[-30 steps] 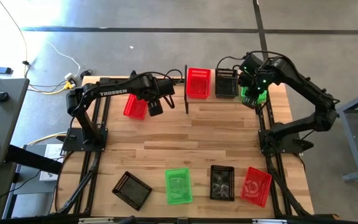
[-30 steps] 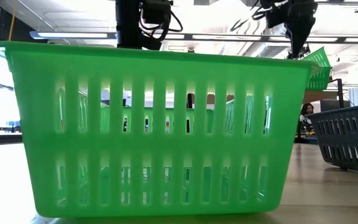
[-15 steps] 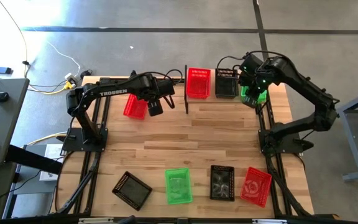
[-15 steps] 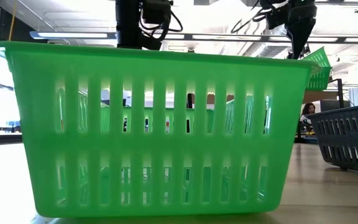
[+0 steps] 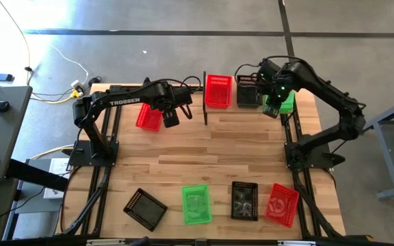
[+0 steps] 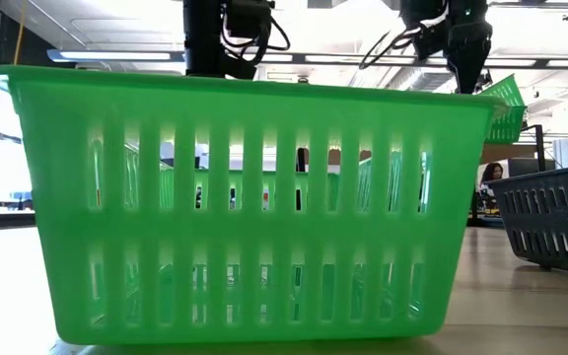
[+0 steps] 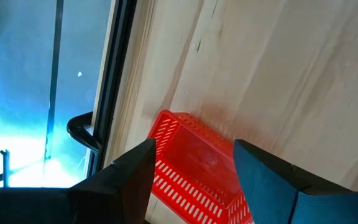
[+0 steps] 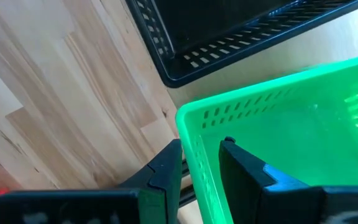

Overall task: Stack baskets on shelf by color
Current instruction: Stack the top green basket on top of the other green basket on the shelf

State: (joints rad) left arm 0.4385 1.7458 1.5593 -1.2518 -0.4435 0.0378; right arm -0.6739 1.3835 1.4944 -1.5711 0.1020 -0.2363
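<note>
Along the near edge of the counter (image 5: 204, 147) sit four baskets in a row: a black basket (image 5: 144, 208) turned askew toward the left corner, a green basket (image 5: 196, 203), another black basket (image 5: 244, 200), and a red basket (image 5: 282, 203) at the right corner. The broad middle of the counter lies bare.

At the far edge, the shelf (image 5: 205, 98) shows as a wooden board, seen from above. On it rest a red basket (image 5: 218, 91) and a black one (image 5: 249, 90).

The right arm bends in from the far right corner; the right gripper (image 8: 199, 158) comes down, jaws apart, over the rim wall of a green basket (image 8: 291, 137) beside that black one.

The left arm reaches across the far left; the left gripper (image 7: 191, 165) hovers, jaws apart, above a lone red basket (image 7: 194, 165).
</note>
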